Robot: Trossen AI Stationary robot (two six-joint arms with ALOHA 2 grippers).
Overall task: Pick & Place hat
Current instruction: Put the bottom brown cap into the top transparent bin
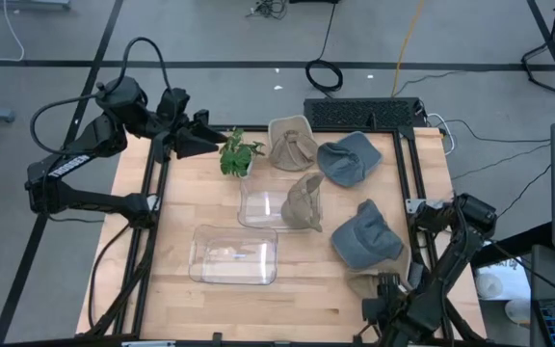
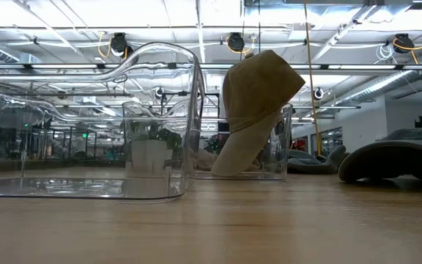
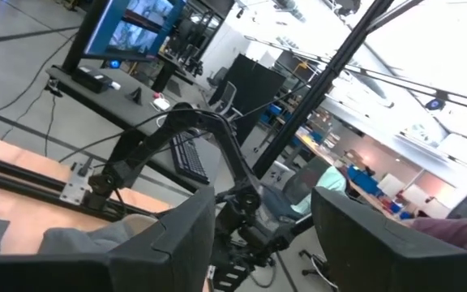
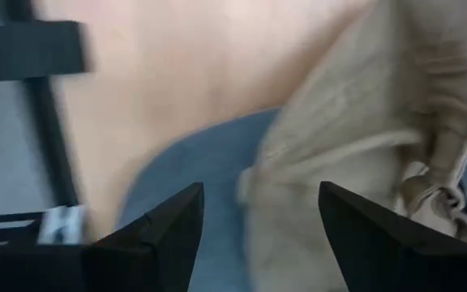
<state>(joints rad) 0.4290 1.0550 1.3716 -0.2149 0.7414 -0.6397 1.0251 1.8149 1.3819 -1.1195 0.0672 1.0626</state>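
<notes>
Right fingers (image 4: 169, 235): spread apart, nothing between them — tips poised over a beige hat (image 4: 355, 162) lying across a blue-grey cap (image 4: 193, 170).
Right gripper (image 1: 385, 306): low at the table's near right corner, beside the beige fabric (image 1: 366, 283) that peeks out under the near blue-grey cap (image 1: 364, 236).
Right arm: folded tightly, elbow raised past the table's right edge, forearm angled back toward the near edge.
Left fingers (image 3: 177, 243): parted, empty; aimed level across the table toward the right arm.
Left gripper (image 1: 200, 141): held above the far left corner, pointing at the small potted plant (image 1: 238, 154), not touching it.
Left arm: base off the left edge, upper link sloping to the far side, wrist bent toward the table's middle.
Tan hat in bin (image 1: 303, 202): standing upright against the right wall of the far clear bin (image 1: 258, 207); in the low view its crown (image 2: 258, 95) rises above the rim.
Near clear bin (image 1: 234, 254): lying toward the near left of the first.
Other hats: tan bucket hat (image 1: 292, 143) at the far edge, second blue-grey cap (image 1: 348, 159) just right of it.
Table (image 1: 191, 202): pale wood, dark frame rails along the sides.
</notes>
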